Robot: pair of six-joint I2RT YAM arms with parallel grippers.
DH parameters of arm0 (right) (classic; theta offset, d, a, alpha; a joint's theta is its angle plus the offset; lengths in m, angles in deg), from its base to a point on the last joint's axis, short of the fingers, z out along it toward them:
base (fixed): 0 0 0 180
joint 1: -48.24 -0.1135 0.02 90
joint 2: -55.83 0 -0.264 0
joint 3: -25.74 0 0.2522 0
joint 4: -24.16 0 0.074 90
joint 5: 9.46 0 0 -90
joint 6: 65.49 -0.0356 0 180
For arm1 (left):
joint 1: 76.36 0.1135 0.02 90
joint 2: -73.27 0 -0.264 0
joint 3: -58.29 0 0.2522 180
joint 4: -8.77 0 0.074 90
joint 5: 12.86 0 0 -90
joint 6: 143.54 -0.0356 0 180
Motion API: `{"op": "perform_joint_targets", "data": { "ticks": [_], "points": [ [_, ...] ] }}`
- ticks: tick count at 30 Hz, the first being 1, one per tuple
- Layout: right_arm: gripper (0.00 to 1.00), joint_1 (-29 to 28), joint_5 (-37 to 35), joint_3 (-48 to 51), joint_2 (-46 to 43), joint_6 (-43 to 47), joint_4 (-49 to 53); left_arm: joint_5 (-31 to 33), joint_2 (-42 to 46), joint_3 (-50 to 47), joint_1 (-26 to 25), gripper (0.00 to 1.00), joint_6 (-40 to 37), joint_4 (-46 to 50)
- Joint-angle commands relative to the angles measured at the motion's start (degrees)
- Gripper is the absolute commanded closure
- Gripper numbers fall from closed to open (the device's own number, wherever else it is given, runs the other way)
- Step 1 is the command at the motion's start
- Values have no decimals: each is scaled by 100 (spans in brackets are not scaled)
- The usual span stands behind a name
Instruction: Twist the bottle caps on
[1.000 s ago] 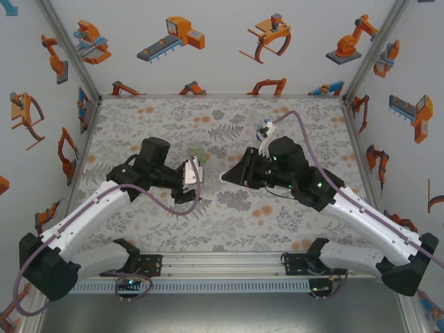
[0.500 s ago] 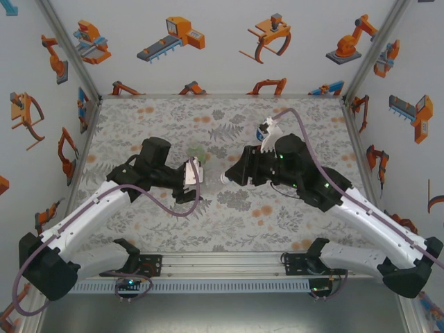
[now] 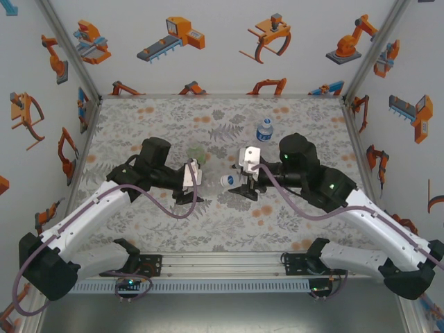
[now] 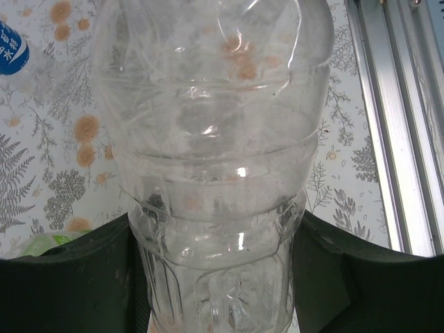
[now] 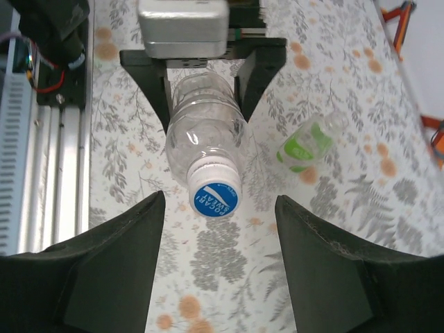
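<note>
Backing off since 1 second ago, right claw (image 5: 218,208) has spread wide and now holds nothing, its fingers either side of the cap (image 5: 214,196) on the clear bottle (image 5: 205,142). Left claw (image 5: 206,87) grips that bottle level above the desk (image 3: 139,118). Probably 1 of 3 done. Green bottle (image 5: 305,144) lies nearby, labelled bottle (image 3: 264,130) stands beyond, their caps unclear.

White walls (image 3: 222,69) with orange robot-arm prints (image 3: 170,36); grey-orange floral tabletop (image 3: 159,118); aluminium rail (image 3: 222,265) along near edge.
</note>
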Motion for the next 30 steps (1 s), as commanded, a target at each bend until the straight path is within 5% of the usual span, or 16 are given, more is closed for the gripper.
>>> {"op": "perform_joint_targets", "data": {
  "ticks": [1,15,21,27,30],
  "points": [
    [42,3,462,-153,171,945,19,-284,-13,155,-28,97,-190,160],
    [57,1,682,-34,197,953,37,-309,-71,172,-28,97,-210,198],
    [80,2,555,-36,229,600,45,-301,-53,175,-32,97,-204,197],
    [95,-1,-160,134,232,-1750,-382,-200,-35,187,-27,97,-162,189],
    [100,-1,-886,484,113,-3944,-1070,-94,-75,234,-29,97,-94,175]
  ]
}}
